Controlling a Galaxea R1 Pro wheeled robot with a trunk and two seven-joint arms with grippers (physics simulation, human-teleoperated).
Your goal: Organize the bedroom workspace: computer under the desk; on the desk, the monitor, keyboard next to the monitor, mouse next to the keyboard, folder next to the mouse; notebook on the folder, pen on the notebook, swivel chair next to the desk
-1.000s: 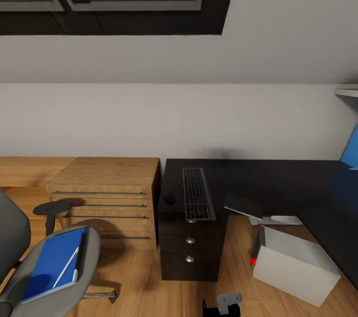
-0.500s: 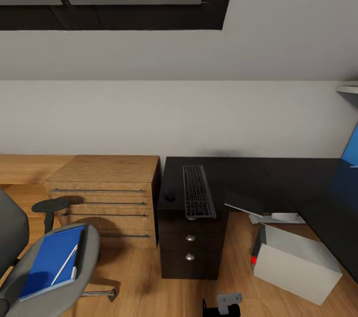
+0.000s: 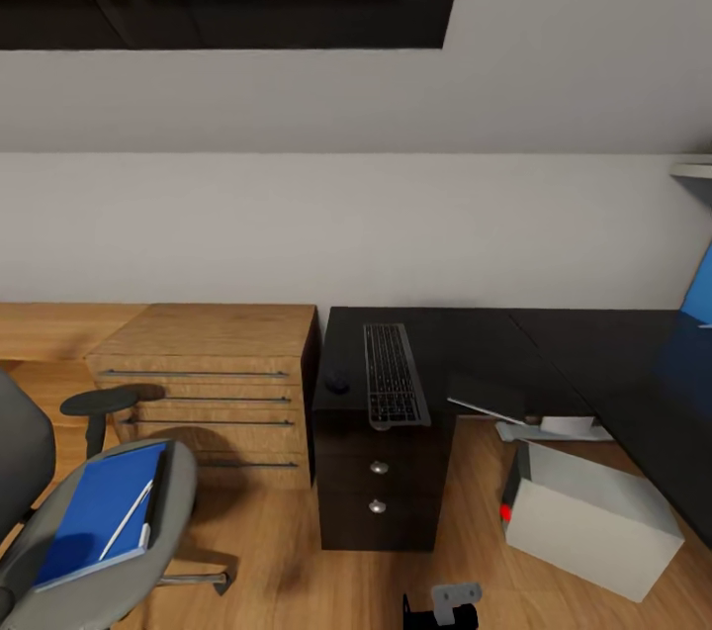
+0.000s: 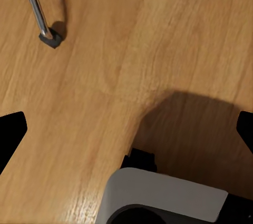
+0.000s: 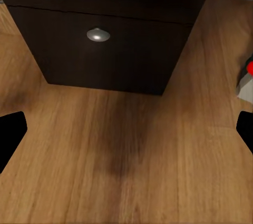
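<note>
The black desk (image 3: 465, 338) carries the keyboard (image 3: 394, 375), with the mouse (image 3: 338, 382) at its left. The dark notebook (image 3: 485, 398) lies on the desk's front edge, right of the keyboard. At lower left, on the grey swivel chair (image 3: 173, 511), the blue folder (image 3: 94, 516) lies with the white pen (image 3: 129, 518) across it. The pale computer (image 3: 588, 521) stands on the floor under the desk, its red light (image 5: 250, 68) showing. The monitor is out of view. My left gripper (image 4: 129, 132) hangs open over bare floor. My right gripper (image 5: 129, 133) is open, facing the drawer unit (image 5: 105, 45).
A light oak cabinet (image 3: 208, 378) stands against the desk's left side. A chrome chair leg with a castor (image 4: 50, 37) is near my left gripper. A blue panel (image 3: 698, 294) sits at the far right. Wood floor lies between chair and drawers.
The whole head picture has shifted slightly, so the camera moved. Keyboard, mouse, notebook, folder and pen keep their places relative to one another.
</note>
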